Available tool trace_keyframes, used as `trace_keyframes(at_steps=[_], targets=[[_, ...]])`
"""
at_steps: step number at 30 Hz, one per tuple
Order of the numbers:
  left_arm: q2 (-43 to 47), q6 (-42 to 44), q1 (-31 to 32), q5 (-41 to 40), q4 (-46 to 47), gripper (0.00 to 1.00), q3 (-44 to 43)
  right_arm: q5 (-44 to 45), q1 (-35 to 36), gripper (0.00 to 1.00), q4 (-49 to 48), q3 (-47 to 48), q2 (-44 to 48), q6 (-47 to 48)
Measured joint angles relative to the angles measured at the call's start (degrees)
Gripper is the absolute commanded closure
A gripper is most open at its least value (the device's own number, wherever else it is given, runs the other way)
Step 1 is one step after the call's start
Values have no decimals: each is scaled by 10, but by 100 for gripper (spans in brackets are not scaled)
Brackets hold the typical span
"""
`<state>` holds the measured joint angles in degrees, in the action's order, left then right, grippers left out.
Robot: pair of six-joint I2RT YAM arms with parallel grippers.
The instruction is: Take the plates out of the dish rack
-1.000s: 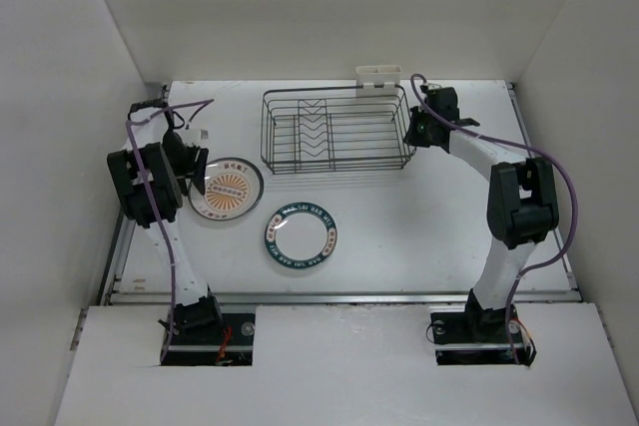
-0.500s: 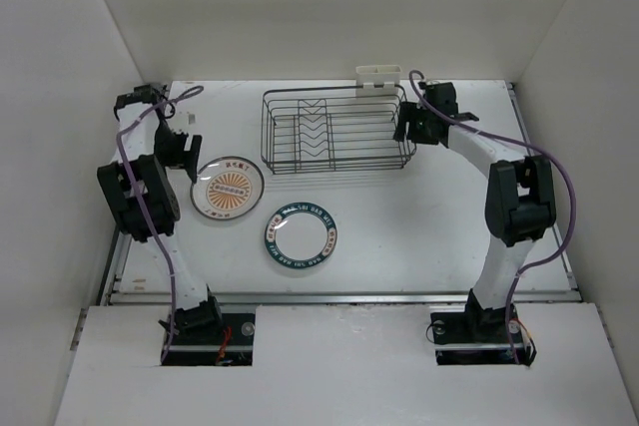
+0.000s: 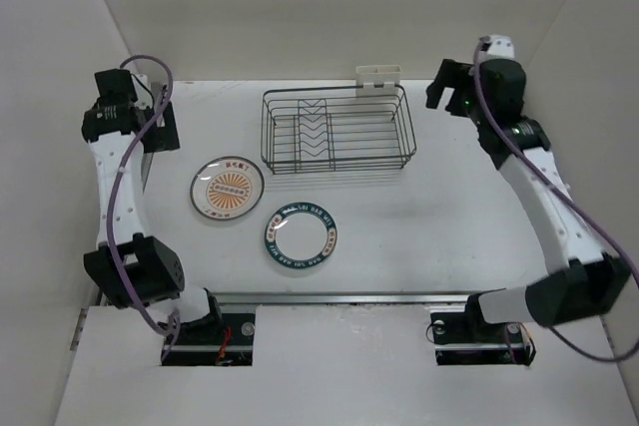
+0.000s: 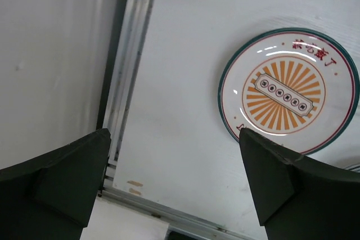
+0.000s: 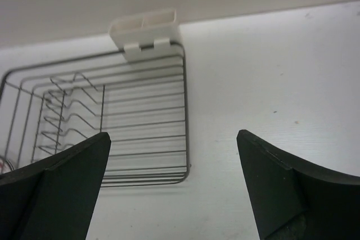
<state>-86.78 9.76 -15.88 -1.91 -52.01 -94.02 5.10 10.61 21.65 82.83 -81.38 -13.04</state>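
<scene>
The white surface (image 3: 449, 216) carries a rectangular dark wire dish rack (image 3: 337, 132) at its back. Before its left end lie a round white orange-sunburst plate (image 3: 228, 188) and a white teal-banded plate (image 3: 301, 236), apart. Left tool (image 4: 174, 155) and right tool (image 5: 173, 150) hang with fingers spread wide.

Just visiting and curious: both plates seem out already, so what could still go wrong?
The sunburst plate and the teal-rimmed plate lie close together; nudging one might knock it into the other. The right arm, jaws open, faces a corner of the dish rack, so a low move might snag its wires or the white holder.
</scene>
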Motion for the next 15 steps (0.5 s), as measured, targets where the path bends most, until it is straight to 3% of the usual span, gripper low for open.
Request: trace_keyframes(at_steps=[7,15], targets=[[83,-46,0,-74,23,1,39,114,1,0,51,-91,243,-37],[131,-59,0,-94,17,1,63,101,1,0,116,-192,416,-83]])
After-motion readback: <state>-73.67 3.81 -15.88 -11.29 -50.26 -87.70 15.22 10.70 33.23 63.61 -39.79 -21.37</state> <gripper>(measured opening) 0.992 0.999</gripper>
